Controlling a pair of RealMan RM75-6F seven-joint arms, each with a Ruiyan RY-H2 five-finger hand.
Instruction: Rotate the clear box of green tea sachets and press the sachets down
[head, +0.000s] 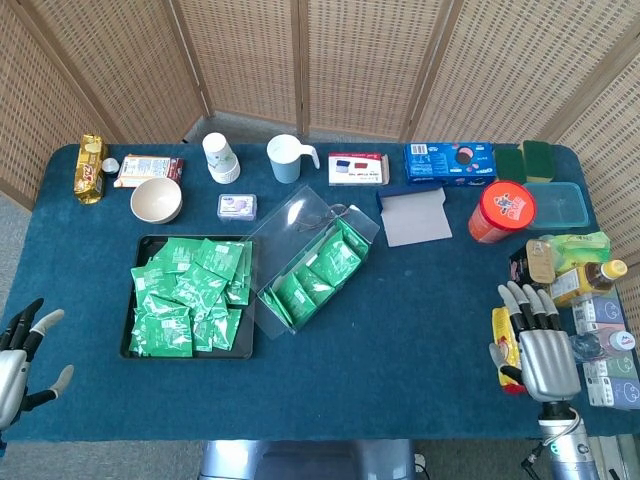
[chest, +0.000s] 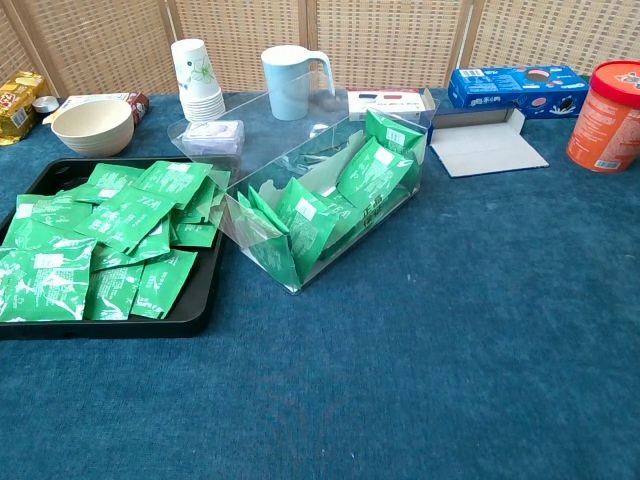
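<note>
The clear box (head: 311, 262) (chest: 320, 190) lies diagonally mid-table with its lid flipped open toward the back left. Green tea sachets (head: 318, 272) (chest: 350, 190) stand on edge inside it. My left hand (head: 17, 362) hovers over the table's front left corner, fingers spread, holding nothing. My right hand (head: 541, 347) hovers at the front right edge, fingers straight and apart, empty, beside a yellow packet (head: 503, 332). Both hands are far from the box and neither shows in the chest view.
A black tray (head: 136, 350) (chest: 196, 312) piled with loose green sachets sits just left of the box. Behind stand a bowl (head: 156, 200), paper cups (head: 220, 157), a jug (head: 287, 158), small boxes and a red tub (head: 501, 211). Bottles and packets crowd the right edge.
</note>
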